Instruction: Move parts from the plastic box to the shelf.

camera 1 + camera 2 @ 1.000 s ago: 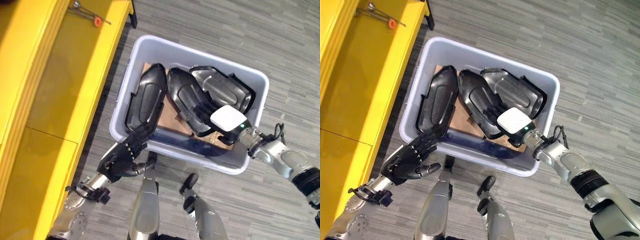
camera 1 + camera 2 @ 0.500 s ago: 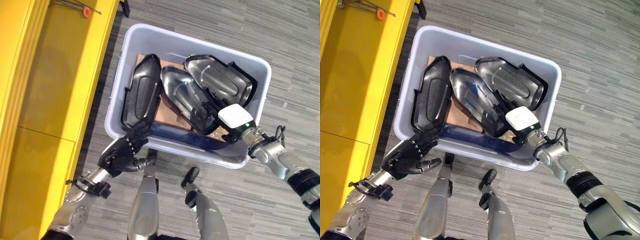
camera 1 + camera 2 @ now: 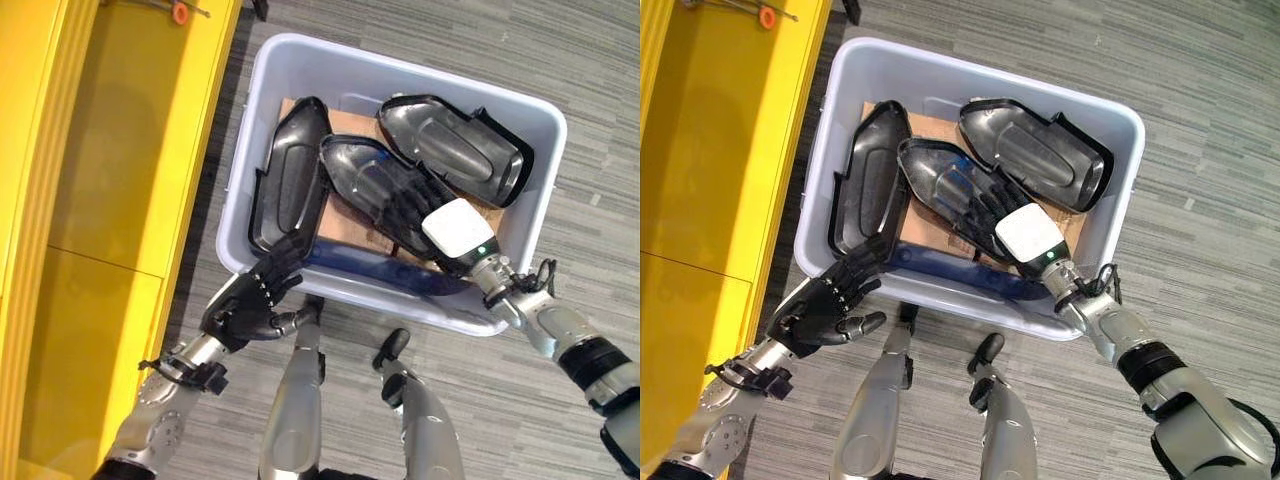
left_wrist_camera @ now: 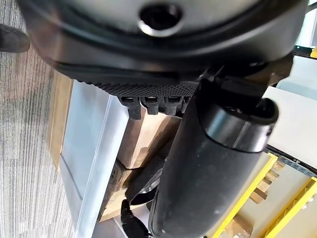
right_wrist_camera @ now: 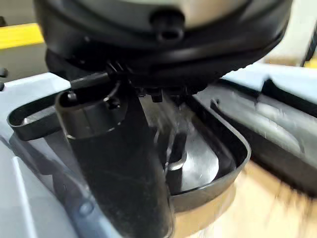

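a: why is the right hand (image 3: pixel 1025 237) down inside the box (image 3: pixel 1118 210)?
b: it lies on the middle part (image 3: pixel 945 192), fingers straight and spread across the shell's hollow. the right wrist view shows the thumb over that part's near rim. i'd judge it is settling a grip before lifting, since nothing is pinched yet.

a: and the left hand (image 3: pixel 822 303)?
b: it sits at the box's near wall, on the shelf side, fingers loosely apart and reaching up to the lower tip of the left part (image 3: pixel 870 178). it holds nothing. my guess is that it either steadies the box or waits to take that part.

a: what's in the box?
b: three black moulded parts. the left part lies hollow side up along the wall nearest the shelf, the middle one lies slanted beside it, and the right part (image 3: pixel 1035 153) lies across the far corner. under them is a sheet of cardboard (image 3: pixel 936 125), and a dark blue strip (image 3: pixel 960 276) lies along the near wall.

a: anything on the shelf (image 3: pixel 710 150) yet?
b: no parts. there is just a thin metal tool with an orange tip (image 3: pixel 765 16) at its far end.
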Available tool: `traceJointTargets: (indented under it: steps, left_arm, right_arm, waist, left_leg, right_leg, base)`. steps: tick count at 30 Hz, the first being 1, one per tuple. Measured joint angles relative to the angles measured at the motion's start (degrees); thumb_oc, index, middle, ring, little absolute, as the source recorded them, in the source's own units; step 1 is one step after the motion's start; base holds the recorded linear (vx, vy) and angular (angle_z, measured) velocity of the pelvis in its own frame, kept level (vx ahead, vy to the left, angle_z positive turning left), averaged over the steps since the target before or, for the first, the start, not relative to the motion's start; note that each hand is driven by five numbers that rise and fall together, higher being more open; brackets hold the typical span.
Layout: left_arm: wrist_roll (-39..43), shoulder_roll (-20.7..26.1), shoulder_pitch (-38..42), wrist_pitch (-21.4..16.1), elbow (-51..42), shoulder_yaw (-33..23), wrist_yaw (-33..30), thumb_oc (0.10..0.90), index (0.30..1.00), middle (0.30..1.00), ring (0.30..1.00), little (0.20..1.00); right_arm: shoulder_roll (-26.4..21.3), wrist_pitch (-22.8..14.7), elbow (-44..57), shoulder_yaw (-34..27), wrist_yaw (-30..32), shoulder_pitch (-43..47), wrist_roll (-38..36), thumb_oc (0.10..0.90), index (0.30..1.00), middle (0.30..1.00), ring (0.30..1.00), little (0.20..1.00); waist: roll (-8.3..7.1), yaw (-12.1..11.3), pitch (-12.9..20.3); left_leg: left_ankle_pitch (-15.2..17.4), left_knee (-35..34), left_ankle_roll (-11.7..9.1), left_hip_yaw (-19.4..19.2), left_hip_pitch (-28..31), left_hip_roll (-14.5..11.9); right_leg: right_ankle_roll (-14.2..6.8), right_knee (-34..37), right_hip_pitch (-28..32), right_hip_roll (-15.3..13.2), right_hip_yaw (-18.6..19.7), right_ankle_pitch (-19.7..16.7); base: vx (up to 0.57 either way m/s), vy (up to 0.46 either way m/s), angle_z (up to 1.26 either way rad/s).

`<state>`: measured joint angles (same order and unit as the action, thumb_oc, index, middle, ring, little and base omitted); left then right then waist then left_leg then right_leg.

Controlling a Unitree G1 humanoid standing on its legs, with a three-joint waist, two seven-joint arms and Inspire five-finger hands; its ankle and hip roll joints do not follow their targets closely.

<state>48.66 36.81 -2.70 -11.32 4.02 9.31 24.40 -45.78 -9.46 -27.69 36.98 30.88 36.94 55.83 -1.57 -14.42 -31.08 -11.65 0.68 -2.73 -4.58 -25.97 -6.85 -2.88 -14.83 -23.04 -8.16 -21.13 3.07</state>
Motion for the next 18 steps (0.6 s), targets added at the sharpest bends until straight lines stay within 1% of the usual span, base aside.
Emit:
traceJointTargets:
  steps: [2, 6, 7, 8, 10, 13, 14, 15, 16, 18]
  left_arm:
    - [0.0, -0.2, 0.2, 0.0, 0.0, 0.3, 0.0, 0.900, 1.000, 1.000, 1.000, 1.000]
    - [0.0, -0.2, 0.4, -0.2, 0.1, 0.7, 0.0, 0.900, 1.000, 1.000, 1.000, 1.000]
    - [0.0, -0.2, 0.9, -0.2, 0.4, 0.8, 0.0, 0.900, 1.000, 1.000, 1.000, 1.000]
    - [0.0, -0.2, 1.2, -0.2, 0.6, 0.9, 0.0, 0.900, 1.000, 1.000, 1.000, 1.000]
    - [0.0, -0.2, 1.6, -0.2, 1.2, 1.1, 0.1, 0.900, 1.000, 1.000, 1.000, 1.000]
    - [0.1, -0.2, 2.0, -1.4, 1.5, 1.2, 0.2, 0.900, 1.000, 1.000, 1.000, 1.000]
    - [0.1, -0.1, 2.1, -1.7, 1.5, 1.1, 0.2, 0.900, 1.000, 1.000, 1.000, 1.000]
    - [0.1, -0.1, 2.2, -1.9, 1.5, 1.1, 0.2, 0.900, 1.000, 1.000, 1.000, 1.000]
    - [0.4, 0.0, 2.3, -2.2, 1.8, 1.1, 0.2, 0.900, 1.000, 1.000, 1.000, 1.000]
    - [0.5, 0.3, 2.8, -2.5, 2.1, 1.0, 0.2, 0.900, 1.000, 1.000, 1.000, 1.000]
  right_arm:
    - [0.0, -0.6, -0.2, -0.9, 2.9, -0.6, 3.4, 0.900, 1.000, 1.000, 1.000, 1.000]
    - [0.0, -3.5, -0.4, -1.1, 6.5, -0.9, 7.9, 0.900, 1.000, 1.000, 1.000, 1.000]
    - [0.1, -5.0, -1.6, -1.1, 8.2, -0.7, 10.1, 0.900, 1.000, 1.000, 1.000, 1.000]
    - [0.1, -5.6, -2.4, -1.0, 8.5, -0.7, 11.2, 0.900, 1.000, 1.000, 1.000, 1.000]
    - [0.1, -5.5, -4.6, -0.3, 8.8, -0.5, 11.7, 0.900, 1.000, 1.000, 1.000, 1.000]
    - [-0.2, -4.1, -10.2, 2.3, 8.1, 1.4, 11.7, 0.900, 1.000, 1.000, 1.000, 1.000]
    - [-0.3, -3.3, -11.6, 3.1, 7.5, 1.9, 11.7, 0.865, 0.951, 0.951, 0.951, 0.951]
    - [-0.8, -2.9, -11.8, 3.7, 7.3, 2.0, 11.7, 0.741, 0.778, 0.778, 0.778, 0.778]
    - [-1.0, -2.8, -12.7, 4.9, 7.5, 2.6, 11.5, 0.702, 0.723, 0.723, 0.723, 0.723]
    - [-1.7, -2.8, -13.4, 6.7, 7.8, 3.9, 11.4, 0.645, 0.643, 0.643, 0.643, 0.643]
  waist:
    - [0.12, 0.0, 0.0]
    - [0.86, 0.2, 0.0]
    - [1.13, 0.1, 0.0]
    - [1.22, 0.0, 0.0]
    - [1.25, -0.1, 0.0]
    - [1.35, -0.1, 0.0]
    - [1.38, -0.2, 0.1]
    - [1.40, -0.3, 0.1]
    - [1.40, -0.3, 0.1]
    - [1.42, -0.2, 0.1]
  left_leg:
    - [0.0, 0.0, 0.0, -0.1, 0.0, 0.0]
    - [-0.1, 0.0, 0.1, -0.1, -0.1, 0.1]
    - [-0.2, 0.0, 0.1, -0.1, -0.1, 0.1]
    - [-0.2, 0.0, 0.0, -0.1, -0.1, 0.1]
    - [-0.2, 0.0, 0.0, -0.1, -0.2, 0.2]
    - [-0.5, 0.0, -0.1, 0.0, -1.4, 0.3]
    - [-0.7, 0.0, -0.1, 0.1, -1.9, 0.2]
    - [-0.8, 0.0, -0.2, 0.1, -2.4, 0.2]
    - [-0.9, 0.0, -0.3, 0.1, -2.7, 0.1]
    - [-1.0, 0.1, -0.4, 0.2, -3.2, 0.0]
  right_leg:
    - [0.0, -0.3, -0.3, -0.1, 0.1, 0.1]
    - [0.0, -0.9, -0.6, -0.3, 0.1, 0.4]
    - [0.0, -1.5, -0.8, -0.4, 0.1, 0.7]
    - [0.1, -1.8, -1.0, -0.5, 0.1, 0.8]
    - [0.1, -2.5, -1.4, -0.7, 0.2, 1.2]
    - [0.2, -4.1, -3.2, -1.0, 0.1, 1.9]
    - [0.3, -4.5, -3.9, -1.0, 0.1, 2.0]
    - [0.4, -5.0, -4.5, -1.1, 0.1, 2.1]
    - [0.4, -5.3, -4.9, -1.1, 0.0, 2.2]
    - [0.5, -6.0, -5.7, -1.2, 0.0, 2.6]
  base:
    - [-0.01, 0.023, -0.01]
    - [0.00, 0.000, 0.00]
    - [0.00, 0.000, 0.00]
    - [0.00, 0.000, 0.00]
    - [-0.01, -0.020, 0.02]
    - [-0.02, -0.049, 0.03]
    - [-0.03, -0.073, 0.01]
    - [-0.02, -0.073, 0.00]
    - [-0.02, -0.066, 0.00]
    - [-0.03, -0.050, 0.01]
